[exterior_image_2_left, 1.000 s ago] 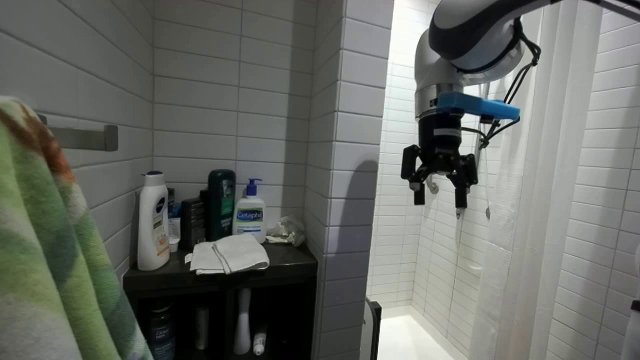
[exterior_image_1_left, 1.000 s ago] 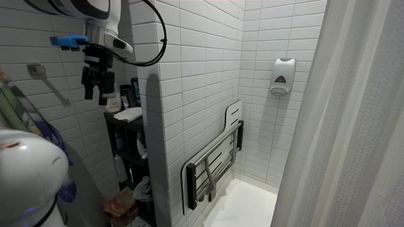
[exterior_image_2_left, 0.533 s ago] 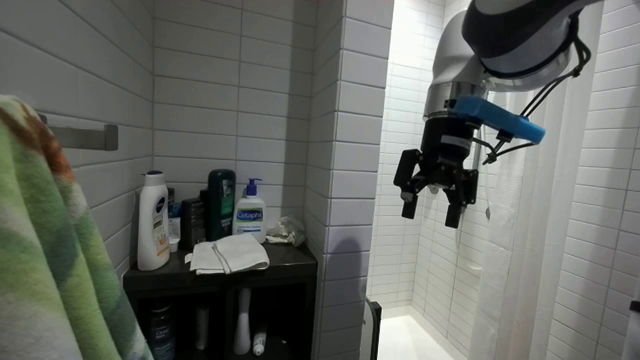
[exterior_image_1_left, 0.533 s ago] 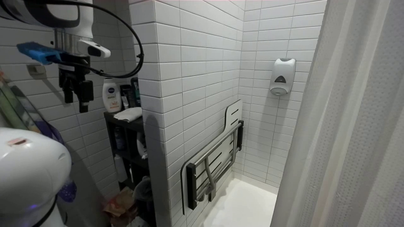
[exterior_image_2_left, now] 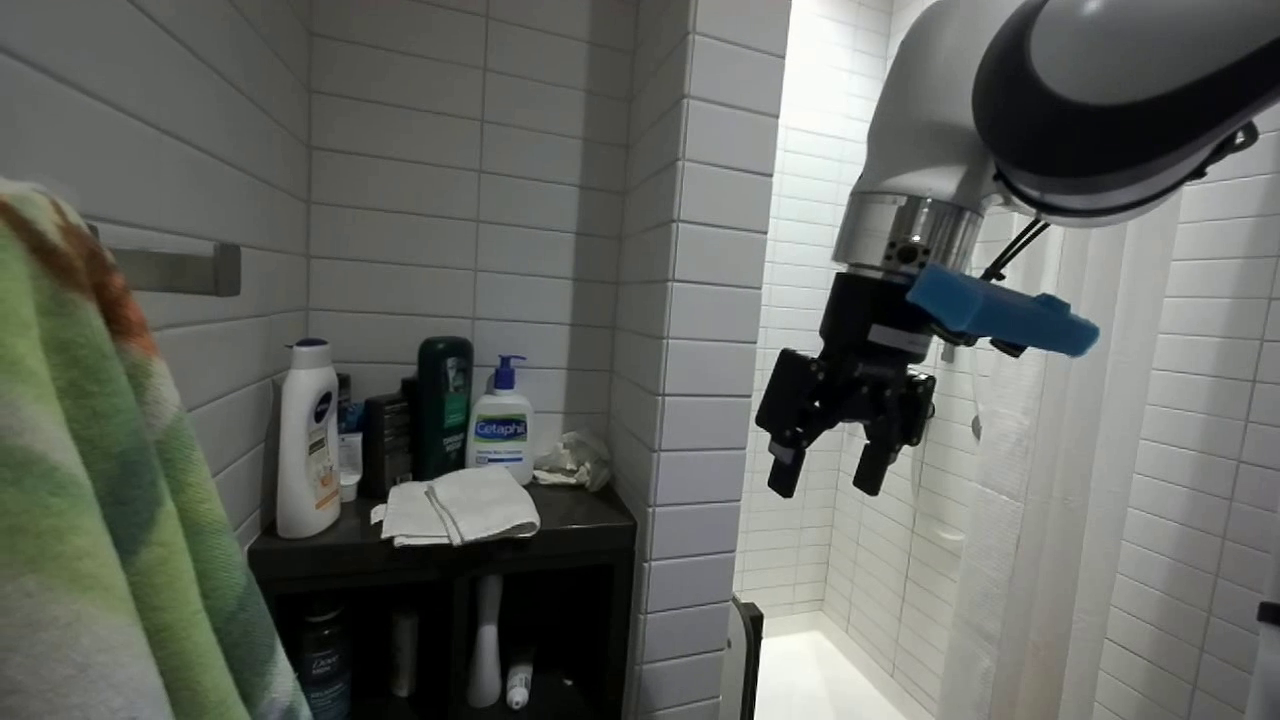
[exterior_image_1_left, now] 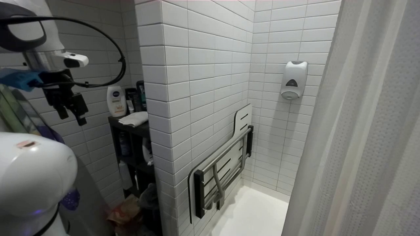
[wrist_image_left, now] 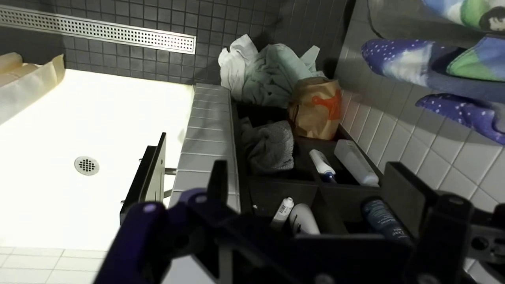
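Claw [exterior_image_2_left: 828,482] spread, gripping nothing, touching nothing. Likely nearest: folded cloth [exterior_image_2_left: 470,508], flat on the desk [exterior_image_2_left: 582,514], apart from and picture-left of the claw in an exterior view. White bottle [exterior_image_2_left: 308,440] beside the cloth, long axis upright.

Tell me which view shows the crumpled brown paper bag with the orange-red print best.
The wrist view: it looks down on the crumpled brown paper bag and shows its orange-red print clearly. In an exterior view the bag appears only small and dim, low in the frame. No other view shows it.
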Robot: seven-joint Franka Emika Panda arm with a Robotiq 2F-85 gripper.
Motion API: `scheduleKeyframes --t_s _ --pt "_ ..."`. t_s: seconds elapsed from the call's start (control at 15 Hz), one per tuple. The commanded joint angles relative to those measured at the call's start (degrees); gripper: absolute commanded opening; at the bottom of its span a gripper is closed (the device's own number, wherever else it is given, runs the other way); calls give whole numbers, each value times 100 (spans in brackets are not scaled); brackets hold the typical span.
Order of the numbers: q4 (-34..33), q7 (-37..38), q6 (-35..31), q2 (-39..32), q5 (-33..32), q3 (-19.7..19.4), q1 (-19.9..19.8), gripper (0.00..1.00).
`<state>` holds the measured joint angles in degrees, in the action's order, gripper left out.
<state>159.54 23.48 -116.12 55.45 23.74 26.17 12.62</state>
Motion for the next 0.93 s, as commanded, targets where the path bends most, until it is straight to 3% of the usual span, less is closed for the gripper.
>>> scheduleKeyframes --t_s 0.0,0.2,0.47,0.53,0.6,0.87 --pt "-1 89 -26 -50 -113 -105 123 100" --pt "0 138 -232 33 -158 18 129 100" --pt "-36 717 -1697 -61 -359 806 68 100" --pt "-44 717 -1985 18 -195 1249 -197 100" --pt "-51 1052 -2286 -114 -447 1284 -34 100" --pt "-59 1795 -3439 -274 -884 2202 -455 100"
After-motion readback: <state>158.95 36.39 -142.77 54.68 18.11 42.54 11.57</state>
